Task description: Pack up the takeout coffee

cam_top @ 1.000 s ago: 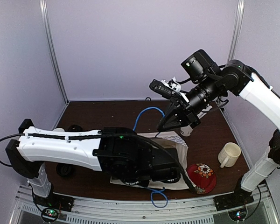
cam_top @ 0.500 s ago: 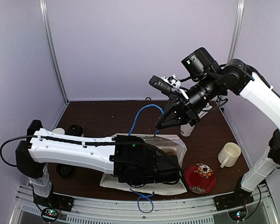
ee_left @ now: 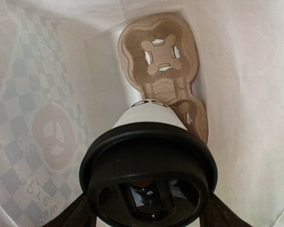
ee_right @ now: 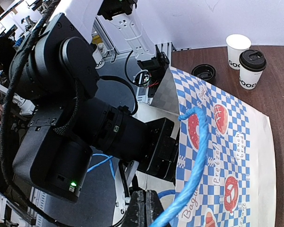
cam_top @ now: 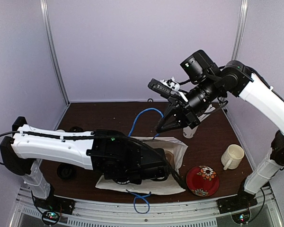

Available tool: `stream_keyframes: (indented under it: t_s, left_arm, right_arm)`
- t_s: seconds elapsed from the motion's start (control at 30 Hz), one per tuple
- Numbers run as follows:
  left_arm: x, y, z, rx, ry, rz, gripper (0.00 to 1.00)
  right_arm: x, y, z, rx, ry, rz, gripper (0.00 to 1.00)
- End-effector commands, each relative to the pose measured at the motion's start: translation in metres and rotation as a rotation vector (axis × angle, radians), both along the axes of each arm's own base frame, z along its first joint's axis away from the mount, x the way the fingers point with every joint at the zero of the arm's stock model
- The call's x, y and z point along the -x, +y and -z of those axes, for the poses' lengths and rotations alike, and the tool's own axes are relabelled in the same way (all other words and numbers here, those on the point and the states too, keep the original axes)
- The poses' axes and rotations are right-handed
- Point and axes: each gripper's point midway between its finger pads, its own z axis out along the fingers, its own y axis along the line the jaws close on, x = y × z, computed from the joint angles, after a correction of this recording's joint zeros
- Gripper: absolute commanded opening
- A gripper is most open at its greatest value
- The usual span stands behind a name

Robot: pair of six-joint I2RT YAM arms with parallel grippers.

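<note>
Left gripper (ee_left: 146,213) clasps lidded cup (ee_left: 149,142) inside bag (ee_left: 236,94), right gripper (ee_right: 146,208) pinches blue handle (ee_right: 199,151) at far right: seat cup upright in cardboard carrier (ee_left: 158,61), then release.

The bag (cam_top: 179,147) lies on the counter (cam_top: 109,118), near side. Inside it sits a lidded cup (ee_left: 149,156), with a cup carrier (ee_left: 158,61) deeper in. Right of the bag lies a plate (cam_top: 203,179); a mug (cam_top: 233,156) stands further right.

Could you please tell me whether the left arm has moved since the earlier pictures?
Yes. In the top view the left arm has drawn back leftward, widening its gap to the red plate.
</note>
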Motion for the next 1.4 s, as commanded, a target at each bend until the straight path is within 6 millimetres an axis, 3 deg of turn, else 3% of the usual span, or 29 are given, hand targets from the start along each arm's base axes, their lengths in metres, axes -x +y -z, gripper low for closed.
stream_keyframes:
  t_s: [0.0, 0.2, 0.4, 0.7, 1.37]
  left_arm:
    - [0.009, 0.003, 0.003, 0.047, 0.084, 0.002, 0.45]
    - [0.006, 0.014, 0.020, -0.048, 0.065, -0.014, 0.45]
    - [-0.004, 0.012, 0.018, -0.022, 0.039, -0.051, 0.44]
    - [-0.011, 0.018, 0.033, -0.044, 0.046, -0.095, 0.43]
    - [-0.019, 0.011, 0.050, -0.045, 0.015, -0.064, 0.42]
  right_arm:
    - [0.000, 0.005, -0.011, -0.037, -0.005, -0.007, 0.00]
    - [0.000, 0.005, -0.010, -0.033, -0.005, -0.003, 0.00]
    - [0.001, 0.004, -0.011, -0.036, -0.008, -0.011, 0.00]
    - [0.010, 0.002, -0.015, -0.049, 0.000, -0.056, 0.00]
    - [0.017, 0.009, -0.009, -0.044, 0.046, -0.103, 0.00]
